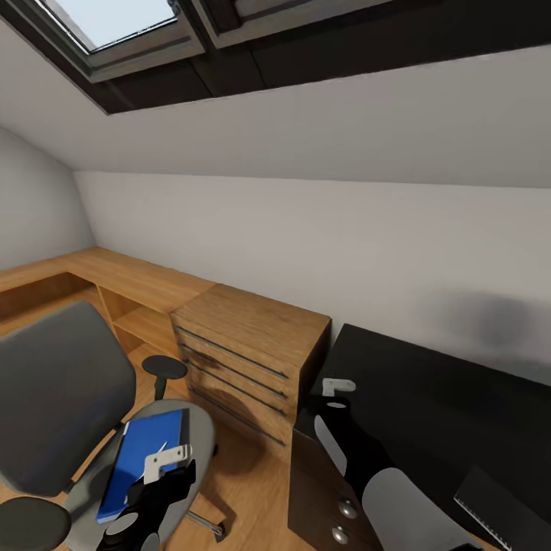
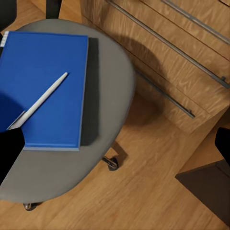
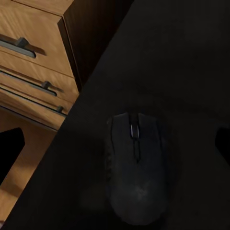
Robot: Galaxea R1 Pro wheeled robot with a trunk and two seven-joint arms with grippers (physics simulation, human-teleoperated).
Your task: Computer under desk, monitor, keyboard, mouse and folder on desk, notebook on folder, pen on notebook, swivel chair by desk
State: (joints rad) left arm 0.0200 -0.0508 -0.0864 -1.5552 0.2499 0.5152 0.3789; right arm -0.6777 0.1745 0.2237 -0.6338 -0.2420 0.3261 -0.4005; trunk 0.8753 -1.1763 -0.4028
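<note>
The blue folder [image 1: 141, 459] lies on the grey seat of the swivel chair [image 1: 53, 390], and the silvery pen [image 2: 45, 98] rests slantwise on the folder [image 2: 43, 86]. My left gripper [image 1: 164, 478] hangs open above the seat's front, its fingertips [image 2: 8, 148] spread wide; the pen's near end reaches one of them. My right gripper [image 1: 337, 405] hovers open over the black desk [image 1: 428, 398], straight above the black mouse [image 3: 136, 167]. A corner of the notebook [image 1: 490, 513] shows at the desk's near right. The keyboard, monitor and computer are out of view.
A light oak chest of drawers [image 1: 252, 321] stands between the chair and the desk, with a low oak shelf unit [image 1: 115, 279] running along the wall. A dark drawer unit with round knobs [image 1: 337, 509] sits under the desk's left end. Wooden floor [image 2: 143, 191] lies between.
</note>
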